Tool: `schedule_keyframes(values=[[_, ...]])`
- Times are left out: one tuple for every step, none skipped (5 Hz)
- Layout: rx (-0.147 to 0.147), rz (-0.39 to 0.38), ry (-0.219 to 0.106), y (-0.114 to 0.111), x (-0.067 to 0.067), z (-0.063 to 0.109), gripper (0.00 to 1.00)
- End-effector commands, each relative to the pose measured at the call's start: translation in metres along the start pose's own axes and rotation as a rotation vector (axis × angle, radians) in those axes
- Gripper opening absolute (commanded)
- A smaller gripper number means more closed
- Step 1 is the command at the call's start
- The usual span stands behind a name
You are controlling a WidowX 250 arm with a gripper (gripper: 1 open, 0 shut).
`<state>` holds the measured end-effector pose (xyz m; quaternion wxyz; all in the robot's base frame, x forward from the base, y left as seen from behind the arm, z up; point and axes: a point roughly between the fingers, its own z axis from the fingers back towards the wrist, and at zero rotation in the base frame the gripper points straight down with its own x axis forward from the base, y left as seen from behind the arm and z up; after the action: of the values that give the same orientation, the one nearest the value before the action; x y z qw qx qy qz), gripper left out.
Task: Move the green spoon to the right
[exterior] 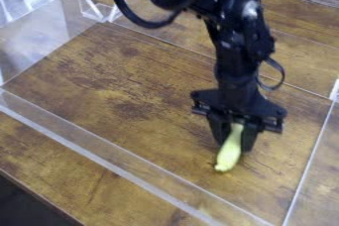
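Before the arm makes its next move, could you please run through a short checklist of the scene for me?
1. Gripper shut on the green spoon: ok.
2. Spoon hangs below the fingers, its lower end near or on the wooden table: contact cannot tell.
3. Spoon is toward the right side of the table: ok.
4. Gap to the clear wall on the right: ok, some bare wood between.
5. Nothing else on the wood beside the spoon: ok.

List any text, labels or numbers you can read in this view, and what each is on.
None readable: no words, labels or numbers show on the arm's gripper, the green spoon in its jaws, the wooden table, or the clear plastic walls.
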<state>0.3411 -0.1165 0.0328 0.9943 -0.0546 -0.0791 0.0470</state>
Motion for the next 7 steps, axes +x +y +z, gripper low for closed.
schedule_keyframes(values=[[-0.041,-0.070,-0.056,-0.022,0.011,0.015,0.00],[-0.043,-0.089,-0.045,-0.023,0.012,0.015,0.00],[-0.041,-0.106,-0.033,-0.020,0.016,0.015,0.00],[-0.039,-0.115,-0.019,-0.018,0.019,0.014,0.00],[-0.036,-0.117,-0.008,-0.014,0.021,0.013,0.00],[-0.034,-0.117,0.002,-0.011,0.023,0.013,0.00],[-0.033,-0.115,0.011,-0.007,0.025,0.012,0.00]])
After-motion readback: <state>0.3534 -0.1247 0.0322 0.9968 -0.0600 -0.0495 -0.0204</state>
